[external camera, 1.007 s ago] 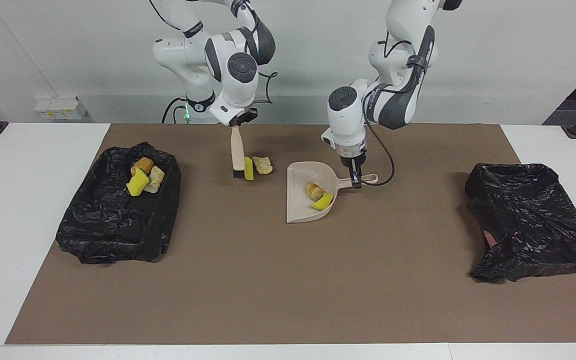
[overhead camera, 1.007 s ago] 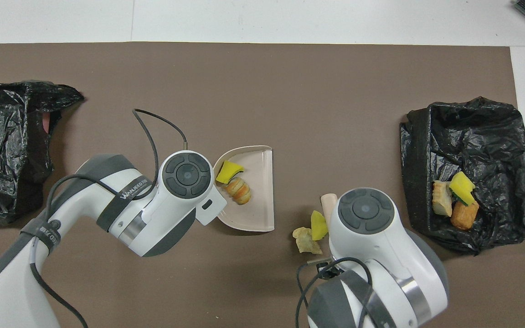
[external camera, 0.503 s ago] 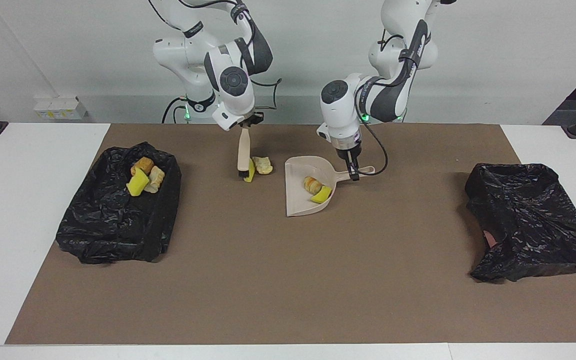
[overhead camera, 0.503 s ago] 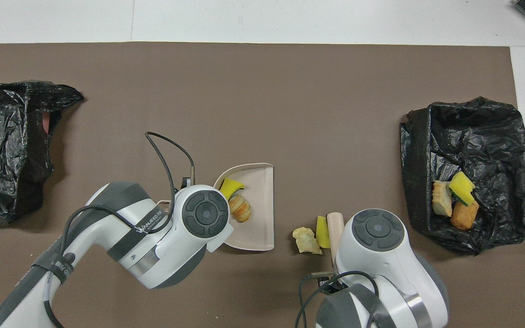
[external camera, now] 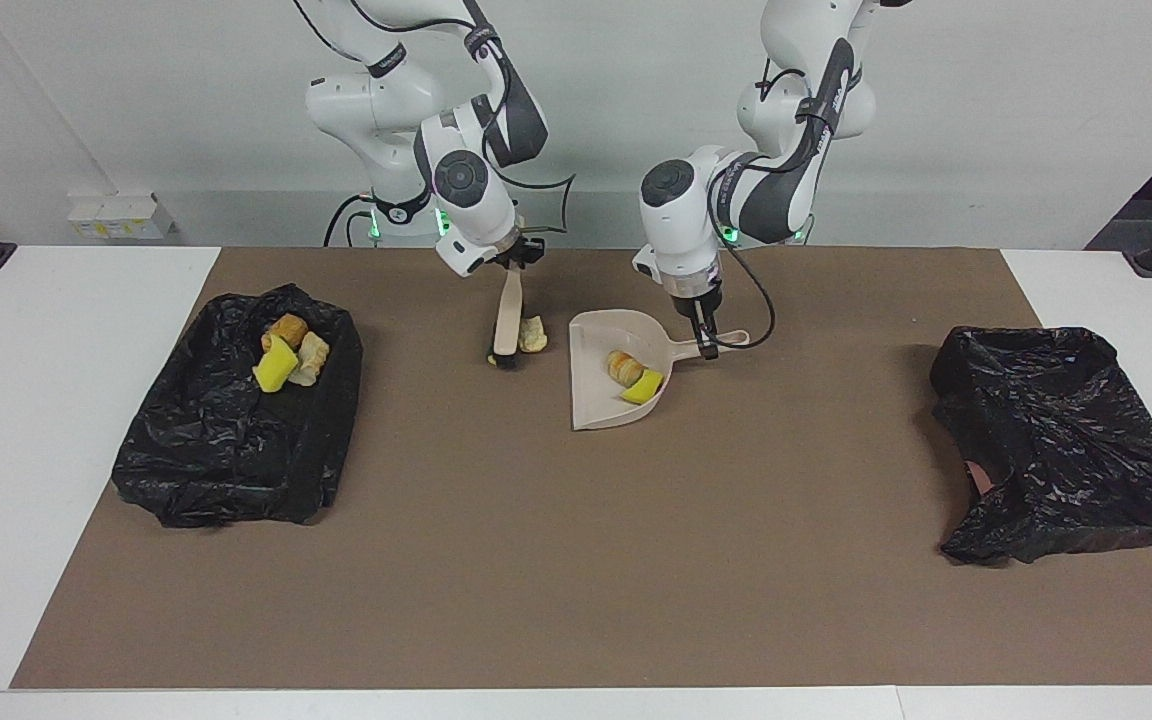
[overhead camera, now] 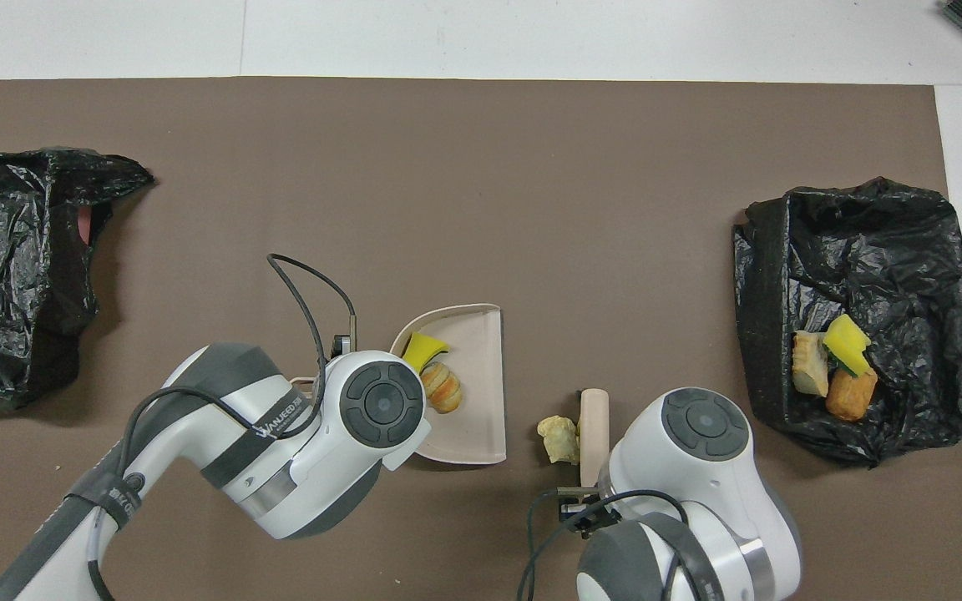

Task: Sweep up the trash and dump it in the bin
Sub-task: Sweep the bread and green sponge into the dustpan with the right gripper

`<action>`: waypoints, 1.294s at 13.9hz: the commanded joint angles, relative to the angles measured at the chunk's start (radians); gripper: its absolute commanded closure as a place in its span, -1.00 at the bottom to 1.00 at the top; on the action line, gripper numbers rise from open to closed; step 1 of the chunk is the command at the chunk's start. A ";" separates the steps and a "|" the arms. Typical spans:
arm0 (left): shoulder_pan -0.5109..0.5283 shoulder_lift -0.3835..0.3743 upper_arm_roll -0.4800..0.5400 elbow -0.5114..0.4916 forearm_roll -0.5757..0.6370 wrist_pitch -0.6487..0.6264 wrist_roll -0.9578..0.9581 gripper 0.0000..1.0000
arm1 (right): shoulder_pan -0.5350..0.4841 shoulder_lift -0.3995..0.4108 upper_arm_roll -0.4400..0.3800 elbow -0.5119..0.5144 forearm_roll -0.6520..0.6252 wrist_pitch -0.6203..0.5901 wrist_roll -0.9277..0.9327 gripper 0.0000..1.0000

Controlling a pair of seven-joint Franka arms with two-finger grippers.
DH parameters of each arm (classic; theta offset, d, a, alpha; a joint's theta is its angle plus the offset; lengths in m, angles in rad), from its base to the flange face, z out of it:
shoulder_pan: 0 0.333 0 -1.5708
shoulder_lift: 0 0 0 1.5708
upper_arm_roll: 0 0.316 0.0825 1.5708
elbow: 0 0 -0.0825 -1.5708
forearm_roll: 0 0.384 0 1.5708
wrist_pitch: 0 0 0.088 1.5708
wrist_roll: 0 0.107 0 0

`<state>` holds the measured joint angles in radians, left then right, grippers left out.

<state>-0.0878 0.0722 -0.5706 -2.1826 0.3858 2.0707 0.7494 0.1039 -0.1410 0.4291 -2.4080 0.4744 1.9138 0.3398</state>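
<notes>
Two cameras cover one table. The facing view looks from high up across the table toward the two robots, taking in the whole brown mat (external camera: pixel 576 560), the white table (external camera: pixel 56 400) at either end, the wall and both arms down to their bases. The overhead view sits high above the robots' own end and looks steeply down and forward, closer in, so the arms fill its lower edge. Both views share the mat, the two black bags (external camera: pixel 236 440) (overhead camera: pixel 857 317) and the beige dustpan (external camera: pixel 596 400) (overhead camera: pixel 477 401), turned half a turn from one view to the other
</notes>
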 commanded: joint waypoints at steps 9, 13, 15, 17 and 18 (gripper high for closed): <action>0.007 -0.031 0.005 -0.046 -0.015 0.042 -0.013 1.00 | -0.013 0.233 -0.003 0.391 0.164 -0.115 -0.061 1.00; 0.010 -0.029 0.005 -0.048 -0.016 0.042 -0.016 1.00 | -0.029 0.184 -0.073 0.409 -0.061 -0.239 -0.160 1.00; 0.010 -0.029 0.005 -0.048 -0.016 0.042 -0.015 1.00 | -0.027 0.184 -0.070 0.406 -0.243 -0.210 -0.264 1.00; 0.010 -0.029 0.006 -0.048 -0.016 0.042 -0.013 1.00 | -0.020 0.213 -0.066 0.403 -0.388 -0.161 -0.300 1.00; 0.010 -0.029 0.006 -0.048 -0.016 0.042 -0.013 1.00 | -0.014 0.237 -0.066 0.397 -0.402 -0.130 -0.307 1.00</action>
<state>-0.0855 0.0669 -0.5684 -2.1915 0.3791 2.0788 0.7402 0.0859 0.0618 0.3500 -2.0050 0.1356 1.7339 0.0740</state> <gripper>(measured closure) 0.687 0.740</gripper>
